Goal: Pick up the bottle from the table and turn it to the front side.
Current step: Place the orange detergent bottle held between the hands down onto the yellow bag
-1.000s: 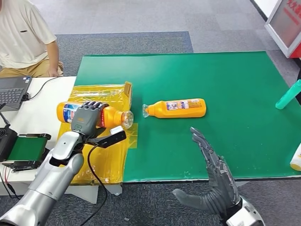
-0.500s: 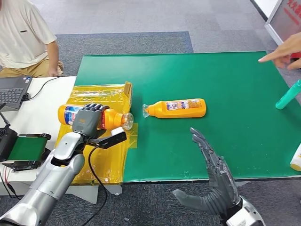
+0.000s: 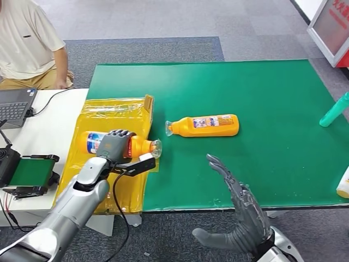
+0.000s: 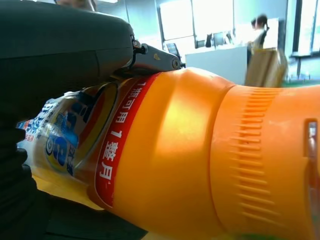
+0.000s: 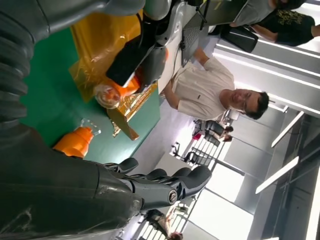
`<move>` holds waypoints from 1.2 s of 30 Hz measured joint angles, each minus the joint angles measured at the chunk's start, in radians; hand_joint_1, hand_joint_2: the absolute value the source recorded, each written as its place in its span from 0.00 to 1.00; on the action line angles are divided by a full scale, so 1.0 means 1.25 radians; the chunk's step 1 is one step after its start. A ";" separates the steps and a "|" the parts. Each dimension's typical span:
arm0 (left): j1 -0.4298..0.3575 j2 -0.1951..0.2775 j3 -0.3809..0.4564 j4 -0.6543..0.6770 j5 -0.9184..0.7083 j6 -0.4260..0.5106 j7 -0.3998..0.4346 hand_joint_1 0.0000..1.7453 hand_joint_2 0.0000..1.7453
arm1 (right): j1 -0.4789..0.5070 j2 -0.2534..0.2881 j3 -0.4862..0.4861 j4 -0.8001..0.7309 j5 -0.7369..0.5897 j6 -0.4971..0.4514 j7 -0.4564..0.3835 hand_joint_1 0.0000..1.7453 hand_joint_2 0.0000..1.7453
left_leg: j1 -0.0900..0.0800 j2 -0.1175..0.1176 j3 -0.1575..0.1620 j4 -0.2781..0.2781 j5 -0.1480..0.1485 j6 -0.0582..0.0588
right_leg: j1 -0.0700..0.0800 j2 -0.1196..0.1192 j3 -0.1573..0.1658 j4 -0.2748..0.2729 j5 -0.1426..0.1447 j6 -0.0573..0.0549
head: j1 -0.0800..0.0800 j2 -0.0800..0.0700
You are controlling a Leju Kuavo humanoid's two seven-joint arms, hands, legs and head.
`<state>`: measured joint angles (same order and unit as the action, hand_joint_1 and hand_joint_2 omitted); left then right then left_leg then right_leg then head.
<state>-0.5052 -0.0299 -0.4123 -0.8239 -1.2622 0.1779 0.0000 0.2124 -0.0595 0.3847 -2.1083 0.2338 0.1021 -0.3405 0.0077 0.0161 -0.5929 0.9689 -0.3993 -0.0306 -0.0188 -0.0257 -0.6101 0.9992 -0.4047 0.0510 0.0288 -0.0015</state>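
My left hand [image 3: 115, 145] grips an orange bottle [image 3: 142, 146] with a blue and red label. The bottle lies sideways over the yellow plastic sheet [image 3: 119, 112], its clear cap pointing at the green mat [image 3: 267, 98]. In the left wrist view the bottle [image 4: 181, 150] is seen close up under my dark fingers [image 4: 56, 45]. A second orange bottle [image 3: 205, 125] lies on its side on the mat, cap toward the first. My right hand [image 3: 242, 204] hovers open at the table's front edge, fingers [image 5: 162, 185] spread, nothing in it.
A person [image 3: 29, 43] sits at the far left behind a laptop [image 3: 14, 106]. A black device with a green panel [image 3: 29, 172] stands on the white table. A teal bottle [image 3: 334, 111] and a white and yellow item [image 3: 343, 183] lie at the mat's right edge.
My left hand has carried the bottle nearer to me and rightward. My right hand has shifted slightly left. A person's pointing hand seen half a second ago at the far right has gone.
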 joint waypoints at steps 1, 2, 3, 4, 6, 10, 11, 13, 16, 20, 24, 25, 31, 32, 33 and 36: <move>-0.002 -0.007 -0.001 0.022 0.002 0.003 -0.002 1.00 1.00 | 0.000 -0.001 0.004 0.000 0.003 -0.002 -0.001 0.00 1.00 | 0.000 0.000 0.000 0.000 0.000 0.000 | 0.000 0.000 0.000 0.000 0.000 0.000 | 0.000 0.000; -0.004 -0.014 -0.001 0.043 0.004 0.007 -0.005 1.00 1.00 | 0.000 -0.002 0.008 0.000 0.004 -0.004 -0.001 0.00 1.00 | 0.000 0.000 0.000 0.000 0.000 0.000 | 0.000 0.000 0.000 0.000 0.000 0.000 | 0.000 0.000; -0.008 -0.021 -0.002 0.062 0.007 0.012 -0.010 1.00 1.00 | 0.000 -0.004 0.012 0.000 0.005 -0.007 0.000 0.00 1.00 | 0.000 0.000 0.000 0.000 0.000 0.000 | 0.000 0.000 0.000 0.000 0.000 0.000 | 0.000 0.000; -0.012 -0.027 -0.003 0.078 0.010 0.016 -0.014 1.00 1.00 | 0.000 -0.005 0.014 0.000 0.005 -0.010 0.000 0.00 1.00 | 0.000 0.000 0.000 0.000 0.000 0.000 | 0.000 0.000 0.000 0.000 0.000 0.000 | 0.000 0.000; -0.023 -0.036 -0.004 0.104 0.016 0.021 -0.021 0.86 1.00 | 0.000 -0.008 0.019 0.000 0.005 -0.014 0.000 0.00 1.00 | 0.000 0.000 0.000 0.000 0.000 0.000 | 0.000 0.000 0.000 0.000 0.000 0.000 | 0.000 0.000; -0.037 -0.049 -0.008 0.136 0.020 0.019 -0.025 0.00 1.00 | 0.000 -0.013 0.026 0.000 0.004 -0.021 0.000 0.00 1.00 | 0.000 0.000 0.000 0.000 0.000 0.000 | 0.000 0.000 0.001 0.000 0.000 0.000 | 0.000 0.000; -0.038 -0.052 -0.009 0.142 0.021 0.016 -0.025 0.00 1.00 | 0.000 -0.014 0.027 0.000 0.003 -0.023 0.000 0.00 1.00 | 0.000 0.000 0.000 0.000 0.000 0.000 | 0.000 0.000 0.001 0.000 0.000 0.000 | 0.000 0.000; -0.037 -0.059 -0.012 0.153 0.024 0.014 -0.025 0.00 1.00 | 0.002 -0.017 0.028 0.000 0.003 -0.027 0.000 0.00 1.00 | 0.000 0.000 0.000 0.000 0.000 0.000 | 0.000 0.000 0.001 0.000 0.001 0.000 | 0.000 0.000; -0.034 -0.067 -0.016 0.164 0.028 0.017 -0.021 0.00 1.00 | 0.006 -0.022 0.028 0.000 0.003 -0.031 -0.001 0.00 1.00 | 0.000 0.000 0.000 0.000 0.000 0.000 | 0.000 0.000 0.001 0.000 0.001 0.000 | 0.000 0.000; -0.035 -0.072 -0.019 0.169 0.031 0.021 -0.012 0.00 1.00 | 0.012 -0.028 0.027 0.000 0.000 -0.038 -0.002 0.00 1.00 | 0.000 0.000 0.000 0.000 0.000 0.000 | 0.000 0.000 0.001 0.000 0.001 0.000 | 0.000 0.000; -0.035 -0.076 -0.020 0.172 0.035 0.028 -0.004 0.00 1.00 | 0.016 -0.033 0.027 0.000 -0.004 -0.041 -0.004 0.00 1.00 | 0.000 0.000 0.000 0.000 0.000 0.000 | 0.000 0.000 0.001 0.000 0.001 0.000 | 0.000 0.000; -0.035 -0.077 -0.020 0.174 0.036 0.032 -0.002 0.00 1.00 | 0.017 -0.033 0.027 0.000 -0.005 -0.041 -0.004 0.00 1.00 | 0.000 0.000 0.000 0.000 0.000 0.000 | 0.000 0.000 0.001 0.000 0.001 0.000 | 0.000 0.000; -0.035 -0.081 -0.019 0.182 0.044 0.080 0.016 0.00 1.00 | 0.020 -0.036 0.028 -0.004 -0.006 -0.053 -0.007 0.00 1.00 | 0.000 0.000 0.000 0.000 0.000 0.000 | 0.000 0.000 0.001 0.000 0.001 0.000 | 0.000 0.000; -0.033 -0.081 -0.018 0.182 0.053 0.091 0.013 0.00 1.00 | 0.022 -0.037 0.028 -0.005 -0.006 -0.057 -0.007 0.00 1.00 | 0.000 0.000 0.000 0.000 0.000 0.000 | 0.000 0.000 0.001 0.000 0.001 0.000 | 0.000 0.000; -0.031 -0.081 -0.014 0.179 0.070 0.105 0.004 0.00 1.00 | 0.025 -0.038 0.028 -0.005 -0.007 -0.061 -0.006 0.00 1.00 | 0.000 0.000 0.000 0.000 0.000 0.000 | 0.000 0.000 0.001 0.000 0.001 0.000 | 0.000 0.000; -0.016 -0.082 0.012 0.154 0.139 0.152 -0.028 0.00 1.00 | 0.028 -0.039 0.028 -0.005 -0.011 -0.070 -0.006 0.00 1.00 | 0.000 0.000 0.000 0.000 0.000 0.000 | 0.000 0.000 0.001 0.000 0.001 0.000 | 0.000 0.000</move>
<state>-0.5258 -0.1319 -0.3972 -0.6315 -1.0886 0.3674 -0.0346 0.2477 -0.1086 0.4194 -2.1139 0.2195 0.0143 -0.3477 0.0076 0.0160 -0.5927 0.9690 -0.3990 -0.0300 -0.0190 -0.0256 -0.6094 0.9992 -0.4035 0.0513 0.0289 -0.0016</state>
